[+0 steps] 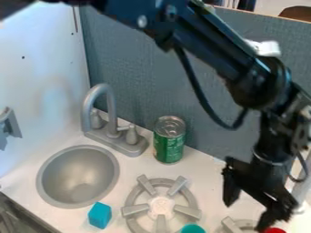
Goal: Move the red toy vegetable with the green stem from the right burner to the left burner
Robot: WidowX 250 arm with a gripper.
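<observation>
the black two-finger gripper (246, 216) is at the right near part of the smooth white surface (209, 182), its fingers spread, with nothing grasped. a red rounded thing (274, 230) is very near one finger, and more to the left are a shiny green metal can (169, 144) and a matte blue block (99, 215).

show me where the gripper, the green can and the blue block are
gripper (247, 216): camera view, midway between its fingertips
green can (169, 146): camera view, on its green side
blue block (99, 215): camera view, middle of the block
</observation>
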